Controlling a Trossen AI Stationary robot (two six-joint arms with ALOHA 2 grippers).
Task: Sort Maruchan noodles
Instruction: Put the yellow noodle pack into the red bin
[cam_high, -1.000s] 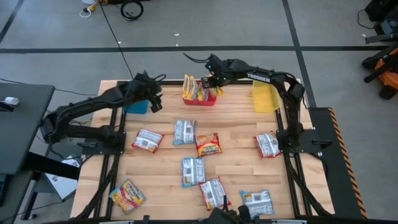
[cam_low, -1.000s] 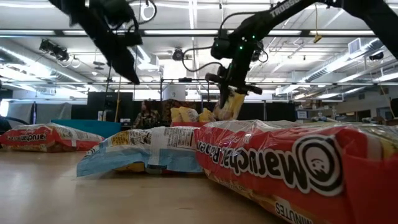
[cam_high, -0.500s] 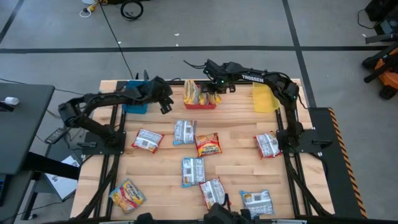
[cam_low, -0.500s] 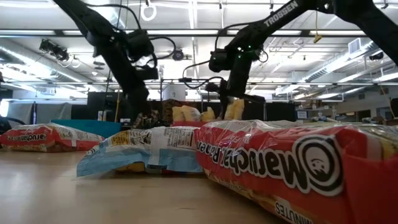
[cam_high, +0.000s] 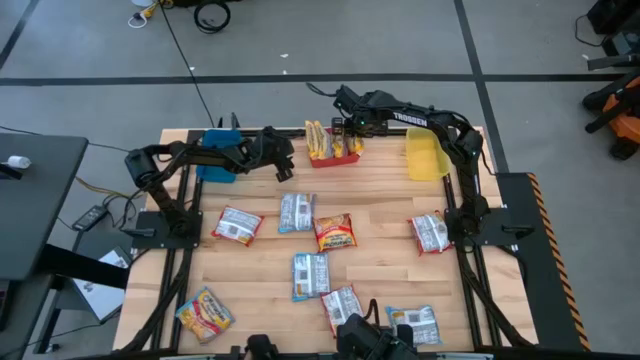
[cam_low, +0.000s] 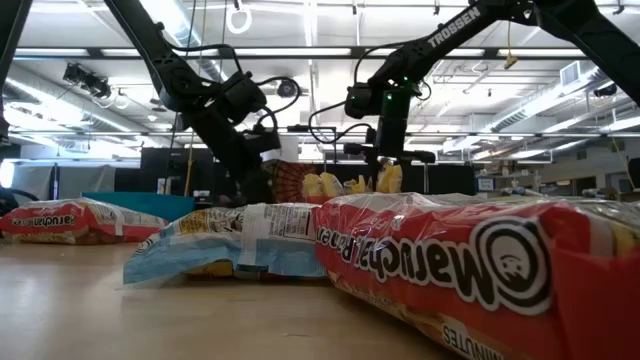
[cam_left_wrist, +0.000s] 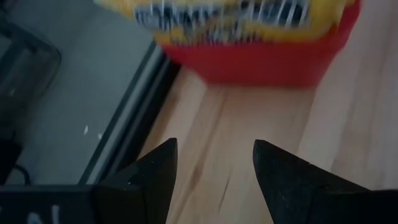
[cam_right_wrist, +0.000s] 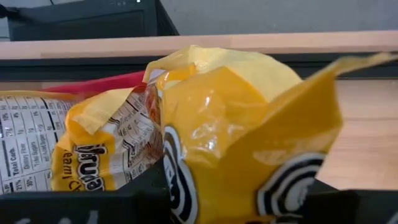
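My right gripper (cam_high: 347, 128) hangs over the red bin (cam_high: 333, 157) at the table's far edge, shut on a yellow Maruchan packet (cam_right_wrist: 249, 137). More yellow packets (cam_right_wrist: 99, 155) stand in that bin. My left gripper (cam_high: 288, 170) is low over the table just left of the red bin, open with nothing between its fingers (cam_left_wrist: 155, 168). Several other packets lie flat on the table, among them a blue one (cam_high: 297, 212), a red-and-white one (cam_high: 237, 225) and an orange one (cam_high: 335, 232). My right gripper pinches the yellow packet between its two fingers, which come steeply from above. The packet (cam_low: 388, 178) hangs upright below the fingers, level with the other packets standing in the red bin. The gripper's own body hides the exact spot of contact.
A blue bin (cam_high: 218, 162) stands at the far left and a yellow bin (cam_high: 425, 155) at the far right. More packets lie toward the near edge (cam_high: 310, 275), (cam_high: 205, 313), (cam_high: 413, 323), and one on the right (cam_high: 431, 233). Bare wood lies between them.
My left gripper has come down from over the blue bin and gone toward the table's right, ending low beside the red bin, still open. My right gripper has rolled a little and shifted slightly over the red bin, keeping its hold on the yellow packet.
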